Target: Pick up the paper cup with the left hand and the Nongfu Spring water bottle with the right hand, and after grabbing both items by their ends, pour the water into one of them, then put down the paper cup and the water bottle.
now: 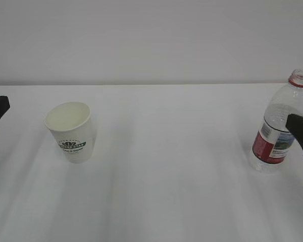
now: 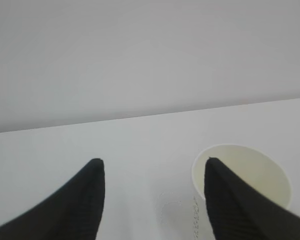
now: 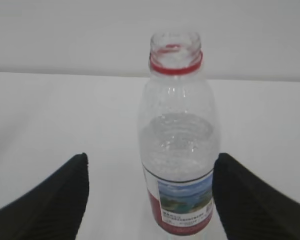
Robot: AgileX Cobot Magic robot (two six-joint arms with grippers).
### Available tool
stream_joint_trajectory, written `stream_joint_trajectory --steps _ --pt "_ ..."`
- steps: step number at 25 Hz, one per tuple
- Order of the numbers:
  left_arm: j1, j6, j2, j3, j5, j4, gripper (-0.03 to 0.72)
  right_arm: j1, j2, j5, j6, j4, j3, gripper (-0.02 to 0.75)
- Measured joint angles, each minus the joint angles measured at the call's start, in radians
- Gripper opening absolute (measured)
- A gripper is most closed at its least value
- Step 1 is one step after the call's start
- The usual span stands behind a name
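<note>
1. Standing upright on the white table (image 1: 161, 171), the cup (image 1: 71, 131) sits left of centre with its mouth open to the ceiling, so it is ready to receive a pour without being turned.
2. The bottle (image 1: 279, 126) stands upright near the right edge, well apart from the cup. It has no cap, only the red ring at the neck, so it must stay vertical until it is tilted on purpose.
3. The water (image 3: 179, 145) fills the bottle to just above the label in the right wrist view; my guess is a fairly steep tilt will be needed before it runs.
4. The left hand (image 2: 152, 172) is released, holding nothing. Its jaws point past the cup: in the left wrist view the right finger overlaps the rim, and the cup lies off to the right rather than between them. It probably has to shift sideways before closing.
5. The right hand (image 3: 150, 165) is also released and empty. Its fingers stand on either side of the bottle's lower body, apart from the plastic, which looks like a lined-up approach.
6. In the exterior view both claws show only as dark tips at the frame edges, the right one in front of the bottle's label.
7. Neither item is lifted yet, so the task is at its grasping stage.
</note>
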Motion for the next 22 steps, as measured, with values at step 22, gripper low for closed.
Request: stream_joint_trajectory --steps 22 --pt "0.000 -0.057 0.246 0.000 -0.158 0.181 0.433 0.000 0.441 -0.538 0.002 0.061 0.192 0.581"
